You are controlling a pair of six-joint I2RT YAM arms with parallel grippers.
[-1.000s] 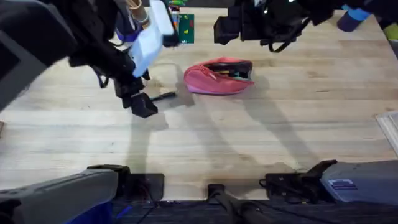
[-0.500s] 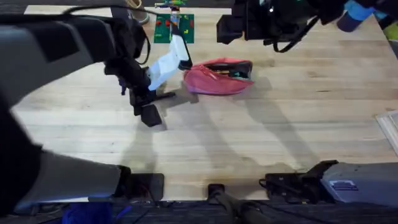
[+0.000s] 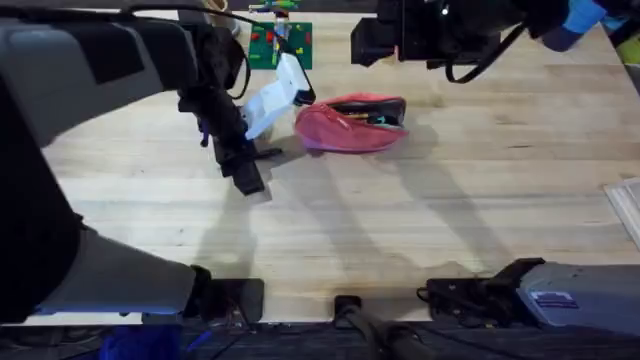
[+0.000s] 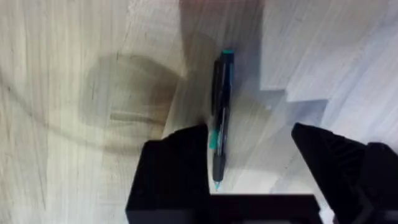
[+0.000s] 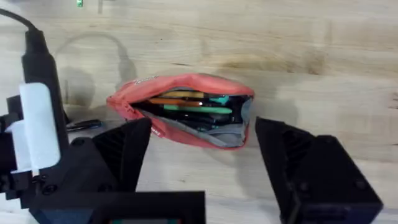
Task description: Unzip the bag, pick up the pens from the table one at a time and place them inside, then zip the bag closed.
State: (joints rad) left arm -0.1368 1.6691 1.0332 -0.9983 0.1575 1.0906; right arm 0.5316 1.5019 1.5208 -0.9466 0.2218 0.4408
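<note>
Your tabletop (image 3: 420,220) is pale wooden planking, with a green brick baseplate (image 3: 262,44) at its far edge. The pink bag (image 3: 352,122) lies in the far middle, already unzipped; the right wrist view shows its mouth gaping with an orange pen (image 5: 176,100) and some green-tinted ones inside. I count one bag, and one black pen (image 4: 221,118) left on the tabletop, just left of the bag.

Your left hand (image 4: 249,155) is released, fingers spread, low over that pen, which lies between them but hard against one finger rather than centred. Your right hand (image 5: 202,149) hangs above the bag, also released, gripping nothing.

Here is what could go wrong. If you close from this offset, the nearer finger may nudge the slim pen and roll it away, or pinch only its tip so it pivots on the lift. Centre first. Carrying it over, the left arm passes close to the bag's left end and could shove the bag or fold its mouth shut.
</note>
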